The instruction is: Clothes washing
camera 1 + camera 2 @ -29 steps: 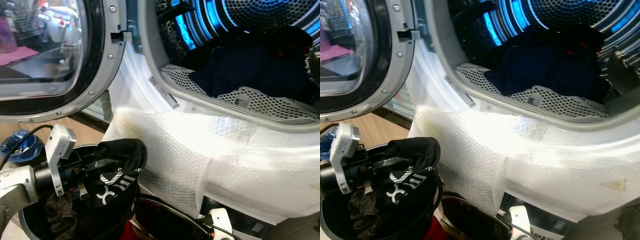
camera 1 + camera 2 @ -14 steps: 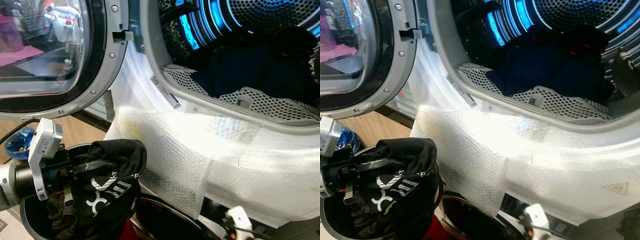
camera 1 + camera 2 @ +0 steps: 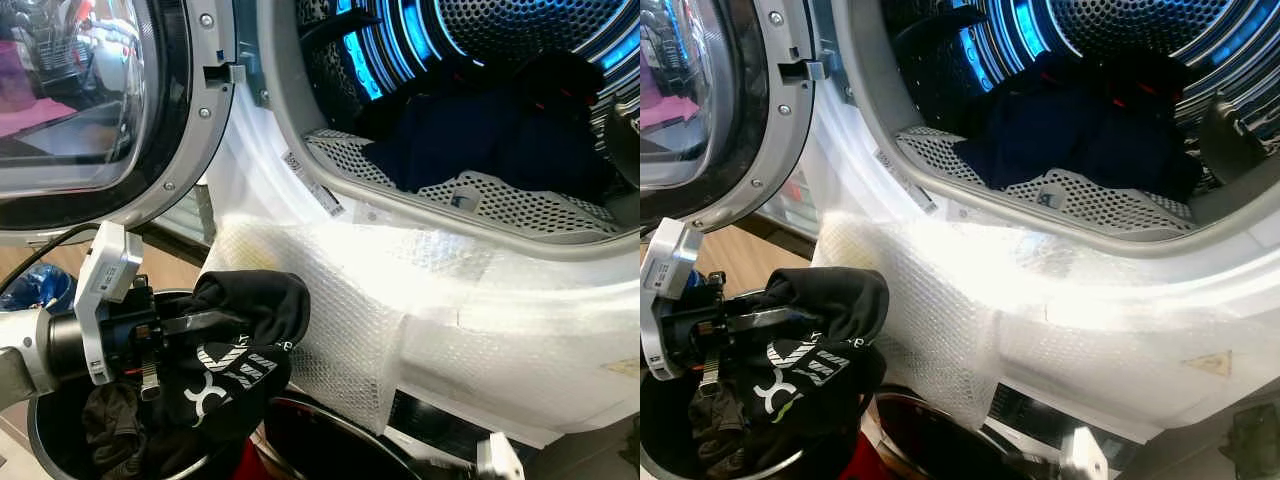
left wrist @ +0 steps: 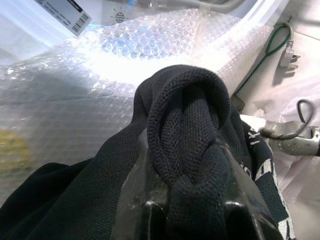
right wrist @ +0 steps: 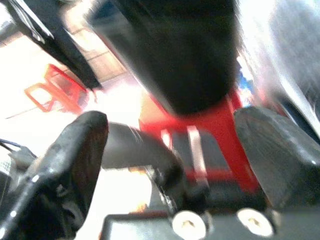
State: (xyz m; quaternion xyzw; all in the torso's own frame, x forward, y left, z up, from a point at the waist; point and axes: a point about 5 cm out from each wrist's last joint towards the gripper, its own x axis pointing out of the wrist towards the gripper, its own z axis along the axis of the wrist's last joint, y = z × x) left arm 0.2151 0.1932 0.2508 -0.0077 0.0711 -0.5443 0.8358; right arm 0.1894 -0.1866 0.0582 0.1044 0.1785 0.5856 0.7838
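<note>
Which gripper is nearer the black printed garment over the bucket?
Left. The left gripper is clamped on the black printed garment above the bucket; the right gripper, open, is apart from it.

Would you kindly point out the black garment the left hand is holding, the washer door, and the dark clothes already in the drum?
black garment (image 3: 262,305), left eye view, on its bunched top fold.
washer door (image 3: 185,150), left eye view, on its grey rim.
dark clothes (image 3: 480,140), left eye view, on the pile's middle.
</note>
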